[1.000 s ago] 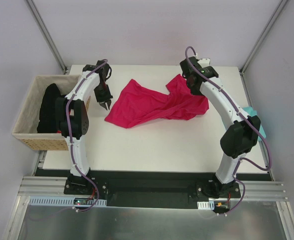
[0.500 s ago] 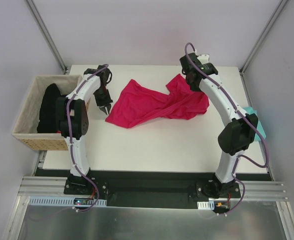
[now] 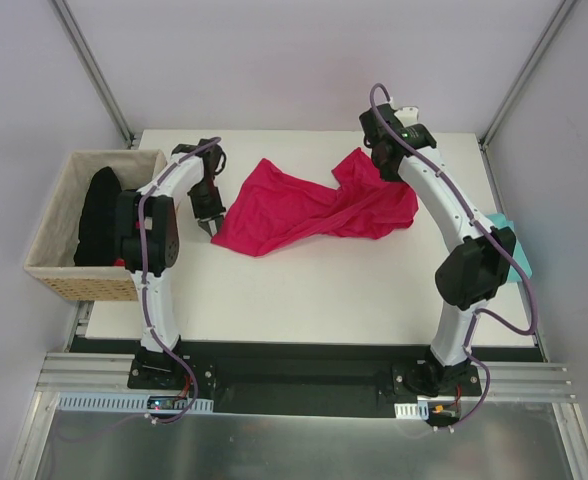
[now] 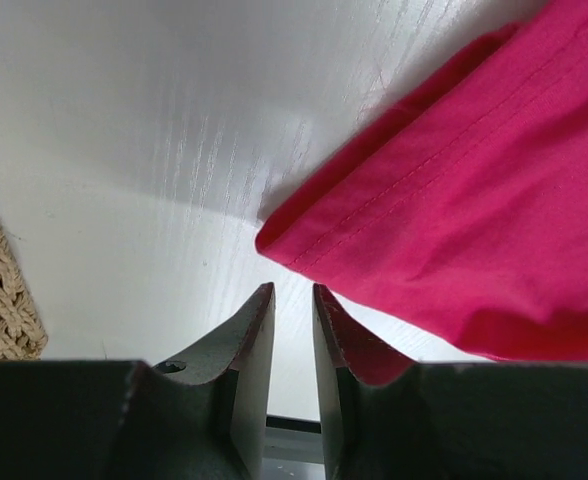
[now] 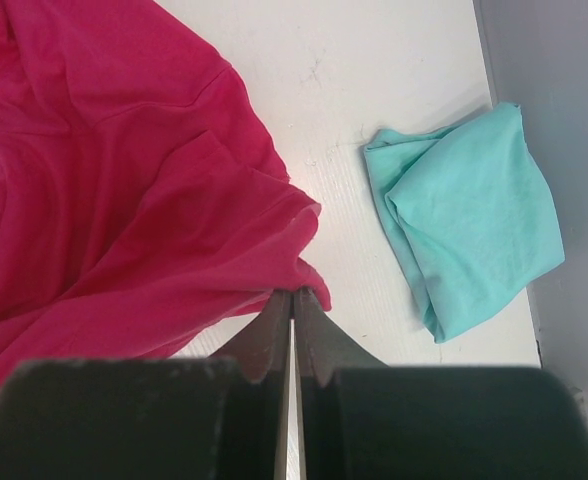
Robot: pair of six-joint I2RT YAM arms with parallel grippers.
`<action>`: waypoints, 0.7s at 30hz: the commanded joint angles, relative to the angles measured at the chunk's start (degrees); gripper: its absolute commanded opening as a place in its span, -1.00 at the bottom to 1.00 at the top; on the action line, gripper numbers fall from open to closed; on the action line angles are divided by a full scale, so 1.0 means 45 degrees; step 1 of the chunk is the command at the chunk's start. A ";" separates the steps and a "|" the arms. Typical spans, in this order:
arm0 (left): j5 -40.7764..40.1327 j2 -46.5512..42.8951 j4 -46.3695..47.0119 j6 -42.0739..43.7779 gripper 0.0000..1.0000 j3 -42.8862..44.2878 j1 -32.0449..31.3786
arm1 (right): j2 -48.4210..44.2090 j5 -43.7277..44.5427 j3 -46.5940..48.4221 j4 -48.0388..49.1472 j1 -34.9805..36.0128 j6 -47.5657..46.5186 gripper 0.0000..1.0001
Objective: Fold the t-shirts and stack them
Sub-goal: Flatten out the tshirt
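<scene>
**Q:** Nearest the arm bases, at the right edge of the table [image 3: 304,290], lies the teal t-shirt [image 5: 469,215]. It is folded into a small packet, and one corner appears to hang over the edge. Is that a hazard?

**A:** Probably. The right arm's elbow sits above it in the top view, and a low sweep could knock it off. It lies well apart from the crimson t-shirt [image 3: 304,210].

**Q:** Next out, on the left, is the left tool [image 4: 292,292]. Its fingers are a narrow gap apart with nothing between them, just beside the crimson shirt's near-left corner.

**A:** That hem lies flat on the table. The tips could close on bare table, or push the corner into a bunch instead of getting under it. The gap looks big enough to take a doubled hem.

**Q:** And the middle of the table?

**A:** The crimson shirt is crumpled there, with a twist across its body. An uneven pull from the two ends could tighten that twist rather than spread the cloth.

**Q:** Farthest out is the right tool [image 5: 294,298]. What is its state?

**A:** Its fingers are pressed together on what looks like the shirt's far-right edge — a thin pinch near the hem. If it is pulled sideways the cloth could slip out and the shirt would drop back into a heap.
</scene>
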 commanded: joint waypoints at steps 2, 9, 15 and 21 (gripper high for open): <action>0.0446 0.0392 -0.0081 0.0408 -0.56 0.0087 -0.0135 | -0.0086 0.0216 0.0612 -0.0233 -0.0081 -0.0081 -0.98; 0.0778 0.0763 -0.0139 0.0623 -0.55 0.0380 -0.0135 | -0.0183 0.0079 0.0573 -0.0311 -0.0081 0.0172 -0.98; 0.0915 0.1173 -0.0451 0.0818 -0.55 0.0654 -0.0135 | -0.0184 0.0040 0.0573 -0.0331 -0.0062 0.0271 -0.98; 0.0779 0.1407 -0.0666 0.0955 -0.55 0.0557 -0.0135 | -0.0184 0.0001 0.0573 -0.0350 -0.0062 0.0348 -0.98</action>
